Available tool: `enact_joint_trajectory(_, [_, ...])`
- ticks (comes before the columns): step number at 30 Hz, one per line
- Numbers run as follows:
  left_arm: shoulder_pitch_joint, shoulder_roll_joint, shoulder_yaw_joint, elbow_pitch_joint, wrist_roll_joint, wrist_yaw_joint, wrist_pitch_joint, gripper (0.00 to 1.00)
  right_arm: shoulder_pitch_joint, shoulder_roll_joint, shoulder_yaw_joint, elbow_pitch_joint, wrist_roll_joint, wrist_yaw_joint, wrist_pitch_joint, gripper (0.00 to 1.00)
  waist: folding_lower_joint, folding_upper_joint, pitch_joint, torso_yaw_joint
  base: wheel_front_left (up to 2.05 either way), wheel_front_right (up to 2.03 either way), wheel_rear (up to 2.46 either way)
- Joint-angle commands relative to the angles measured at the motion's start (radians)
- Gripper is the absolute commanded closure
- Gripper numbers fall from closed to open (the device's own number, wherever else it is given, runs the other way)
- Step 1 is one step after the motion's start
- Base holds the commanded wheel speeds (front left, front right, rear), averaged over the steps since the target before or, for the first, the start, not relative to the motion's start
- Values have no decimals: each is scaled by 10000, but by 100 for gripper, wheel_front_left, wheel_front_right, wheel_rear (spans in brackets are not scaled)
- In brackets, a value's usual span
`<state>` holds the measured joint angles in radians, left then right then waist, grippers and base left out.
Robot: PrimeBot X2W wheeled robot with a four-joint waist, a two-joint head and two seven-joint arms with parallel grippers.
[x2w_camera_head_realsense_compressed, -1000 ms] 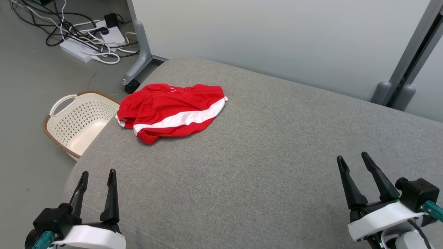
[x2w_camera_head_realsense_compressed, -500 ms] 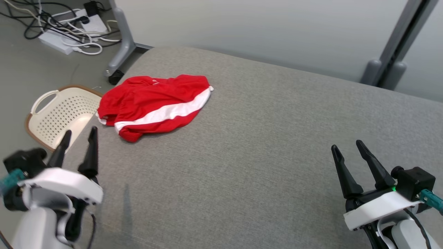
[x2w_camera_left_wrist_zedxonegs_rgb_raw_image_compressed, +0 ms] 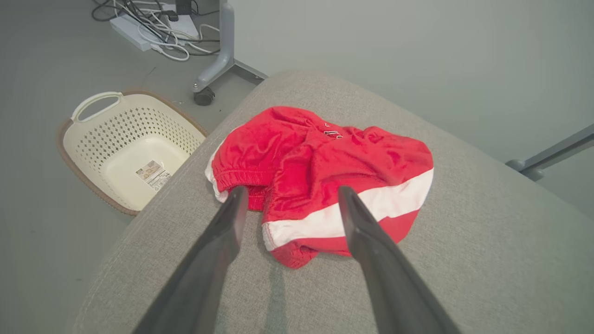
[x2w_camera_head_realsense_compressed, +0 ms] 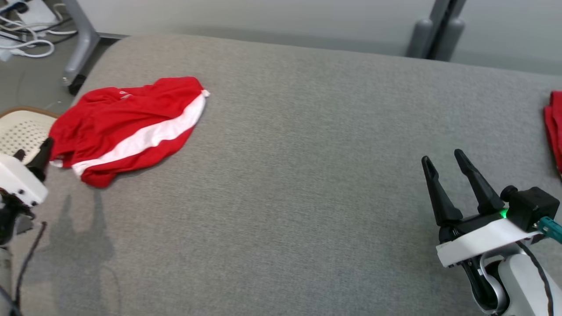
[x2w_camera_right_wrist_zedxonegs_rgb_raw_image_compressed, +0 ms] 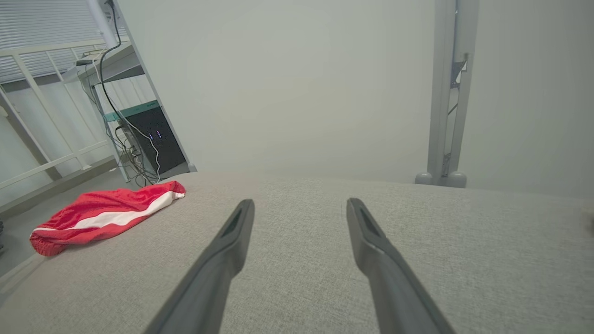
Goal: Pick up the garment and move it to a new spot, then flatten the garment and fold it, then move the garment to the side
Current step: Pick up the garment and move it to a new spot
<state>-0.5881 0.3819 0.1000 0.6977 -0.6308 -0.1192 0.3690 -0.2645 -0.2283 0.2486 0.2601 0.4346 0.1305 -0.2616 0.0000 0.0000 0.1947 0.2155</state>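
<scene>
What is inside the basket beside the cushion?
The basket shows a small paper label on its bottom; its near corner is hidden behind the grey cushion edge.

Grey cushion (x2w_camera_head_realsense_compressed: 307,153), cream perforated basket (x2w_camera_left_wrist_zedxonegs_rgb_raw_image_compressed: 93,134) on the floor beside its left end, label (x2w_camera_left_wrist_zedxonegs_rgb_raw_image_compressed: 153,172) inside, tangled cables (x2w_camera_left_wrist_zedxonegs_rgb_raw_image_compressed: 172,41) over a white power strip (x2w_camera_left_wrist_zedxonegs_rgb_raw_image_compressed: 130,31), grey post (x2w_camera_left_wrist_zedxonegs_rgb_raw_image_compressed: 226,37) on a caster (x2w_camera_left_wrist_zedxonegs_rgb_raw_image_compressed: 204,96), pale wall (x2w_camera_left_wrist_zedxonegs_rgb_raw_image_compressed: 371,46) behind, red cloth (x2w_camera_head_realsense_compressed: 555,131) at cushion's right edge

White-cased right tool (x2w_camera_head_realsense_compressed: 441,156), 2 tapered black fingers (x2w_camera_head_realsense_compressed: 439,197)
</scene>
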Motion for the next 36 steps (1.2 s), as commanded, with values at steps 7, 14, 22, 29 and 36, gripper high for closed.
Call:
enact_joint_trajectory(7, [-917, 675, 296, 1460, -584, -22, 1255, 0, -437, -104, -21, -72, -37, 8, -50, 0, 0, 0, 994, -1023, 0, 0, 0])
enact_joint_trajectory(14, [-1018, 1032, 345, 2717, -967, 17, 2587, 0, -566, -41, -126, -150, -52, 8, -50, 0, 0, 0, 1343, -1507, 0, 0, 0])
enact_joint_trajectory(22, [-931, 1017, 281, 2680, -1270, -86, 2544, 1, -542, 36, -160, -118, -93, 8, -50, 0, 0, 0, 1381, -1539, 0, 0, 0])
enact_joint_trajectory(29, [-982, 887, 118, 2706, -1344, -121, 2281, 85, -705, -30, -39, -101, -109, 8, -50, 0, 0, 0, 1464, -1500, 0, 0, 0])
enact_joint_trajectory(36, [-838, 978, -64, 2574, -1381, -113, 2059, 100, -614, -43, 14, 9, -46, 8, -50, 0, 0, 0, 1240, -1530, 0, 0, 0])
